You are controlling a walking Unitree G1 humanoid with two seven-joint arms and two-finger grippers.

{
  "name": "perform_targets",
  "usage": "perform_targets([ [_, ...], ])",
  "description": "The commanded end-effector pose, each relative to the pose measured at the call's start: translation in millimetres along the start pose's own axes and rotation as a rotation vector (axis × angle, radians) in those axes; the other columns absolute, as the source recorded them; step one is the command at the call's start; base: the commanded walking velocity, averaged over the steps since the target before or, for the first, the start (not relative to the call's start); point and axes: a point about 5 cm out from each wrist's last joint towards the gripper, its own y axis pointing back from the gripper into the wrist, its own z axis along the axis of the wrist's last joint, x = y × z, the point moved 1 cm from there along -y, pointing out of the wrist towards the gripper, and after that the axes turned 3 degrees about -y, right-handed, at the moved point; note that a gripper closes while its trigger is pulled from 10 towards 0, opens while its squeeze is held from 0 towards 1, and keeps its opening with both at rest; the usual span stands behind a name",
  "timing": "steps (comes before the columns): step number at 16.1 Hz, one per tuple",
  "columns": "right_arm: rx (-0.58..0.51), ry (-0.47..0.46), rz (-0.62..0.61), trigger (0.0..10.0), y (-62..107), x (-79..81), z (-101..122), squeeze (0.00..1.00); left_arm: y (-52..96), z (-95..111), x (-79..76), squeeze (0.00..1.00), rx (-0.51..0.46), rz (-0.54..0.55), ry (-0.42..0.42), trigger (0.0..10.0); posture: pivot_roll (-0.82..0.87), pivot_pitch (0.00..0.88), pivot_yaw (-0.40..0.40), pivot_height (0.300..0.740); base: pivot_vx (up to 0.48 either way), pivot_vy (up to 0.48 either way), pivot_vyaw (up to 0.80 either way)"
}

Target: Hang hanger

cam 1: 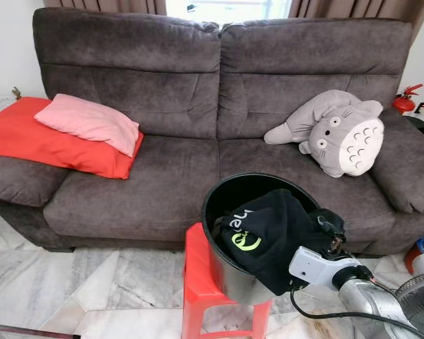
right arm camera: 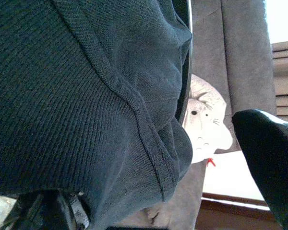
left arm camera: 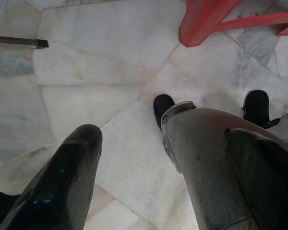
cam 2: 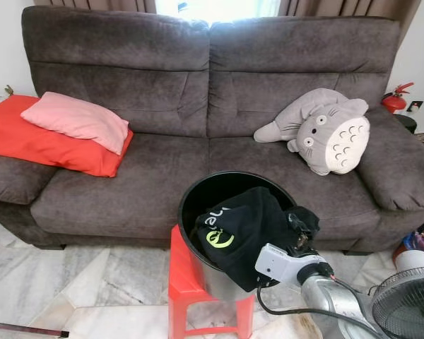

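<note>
Right gripper (cam 1: 330, 229) reaches forward, fingers spread, against the black garment (cam 1: 268, 236) in the bucket (cam 1: 222, 205)

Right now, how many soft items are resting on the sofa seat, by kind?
Red cushion: 1
Pink pillow: 1, lying on the red cushion
Grey plush toy: 1
Total: 3

Right claw (cam 1: 330, 233) reaches forward, fingers apart; left claw (left arm camera: 168, 167) hangs open (pointing down).
</note>
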Motion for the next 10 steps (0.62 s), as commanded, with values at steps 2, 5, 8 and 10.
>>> perform_targets([
  [2,-0.012,-0.007,0.035,10.0,0.0,10.3,2.0,0.00,3.1,-15.2,1.0,0.00,0.055,-0.004,-0.019,10.0,-0.11,0.069,0.016,0.740,0.000,0.000,0.00],
  [5,-0.099,-0.002,-0.084,10.0,-2.1,-9.2,15.7,0.00,3.2,-15.5,1.1,0.00,0.055,-0.004,-0.020,10.0,-0.11,0.064,0.016,0.740,0.000,0.000,0.00],
  [8,0.036,-0.050,0.055,10.0,-4.2,14.2,-1.2,0.00,3.0,-15.1,0.3,0.00,0.054,-0.006,-0.018,10.0,-0.10,0.055,0.016,0.740,0.000,0.000,0.00],
  [10,0.005,-0.063,0.027,6.6,-5.0,11.4,6.2,0.00,3.2,-15.6,0.6,0.00,0.055,-0.005,-0.019,10.0,-0.10,0.052,0.017,0.740,0.000,0.000,0.00],
])
